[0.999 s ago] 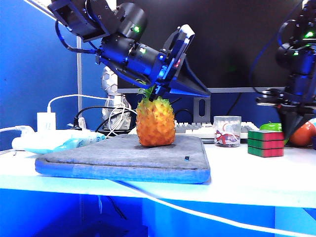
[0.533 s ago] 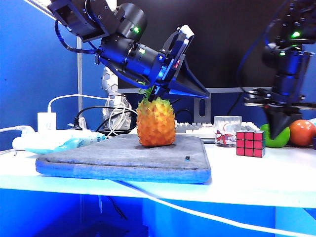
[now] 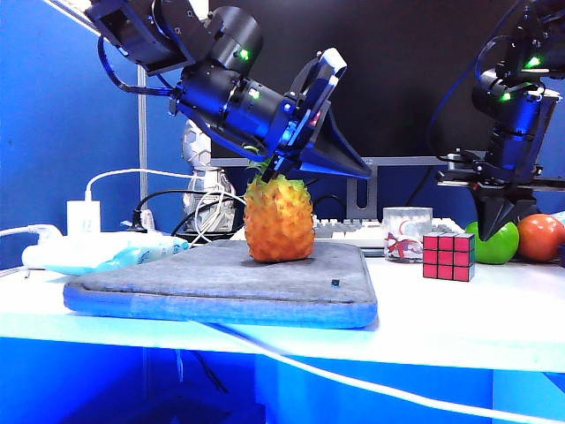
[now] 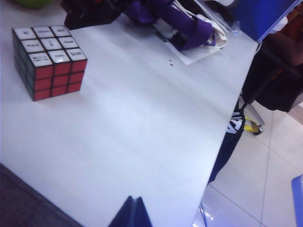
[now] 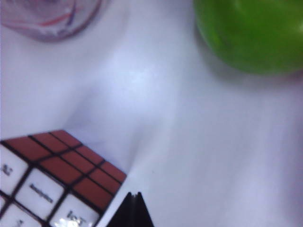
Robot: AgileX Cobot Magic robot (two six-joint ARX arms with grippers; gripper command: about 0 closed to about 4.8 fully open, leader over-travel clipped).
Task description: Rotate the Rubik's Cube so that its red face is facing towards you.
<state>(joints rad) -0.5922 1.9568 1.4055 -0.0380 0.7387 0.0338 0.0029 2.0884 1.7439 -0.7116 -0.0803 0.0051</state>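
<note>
Cube [image 3: 448, 256] on desk [image 3: 459, 327], red face [image 3: 440, 255] frontward, right gripper [image 3: 494, 231] clenched just beside it, left gripper [image 3: 353, 168] clenched well apart.

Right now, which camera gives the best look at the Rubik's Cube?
The left wrist view: the whole Rubik's Cube shows, white top and red sides. The exterior view shows it small, red face frontward, beside the right gripper. The right wrist view catches only part of it. The left gripper hovers above the pineapple.

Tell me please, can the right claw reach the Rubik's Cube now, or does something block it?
Probably yes. The right claw hangs above the table just beside the Rubik's Cube, its fingers together, with nothing between them. The green ball sits behind it.
</note>
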